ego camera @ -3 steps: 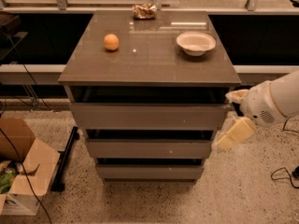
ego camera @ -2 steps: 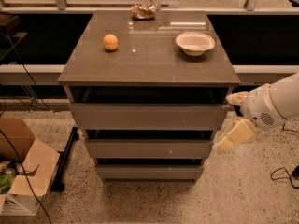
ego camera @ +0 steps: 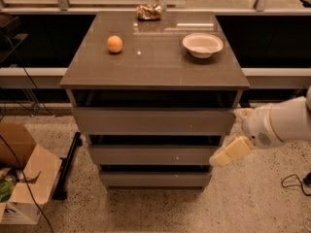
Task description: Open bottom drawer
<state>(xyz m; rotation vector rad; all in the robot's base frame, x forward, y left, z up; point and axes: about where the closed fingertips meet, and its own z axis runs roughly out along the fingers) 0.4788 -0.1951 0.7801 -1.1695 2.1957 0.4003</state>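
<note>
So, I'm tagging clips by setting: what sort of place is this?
Probably an office or lab: a drawer cabinet on speckled floor, a cardboard box beside it. The claw hangs by the cabinet's right side.

Cabinet top [ego camera: 155, 69] glossy, smooth, reflective; bowl [ego camera: 202, 44] matt white; floor [ego camera: 252, 205] speckled, rough; box [ego camera: 29, 176] plain cardboard; gripper [ego camera: 229, 139], 4 o'clock of cabinet, cream matt plastic.
</note>
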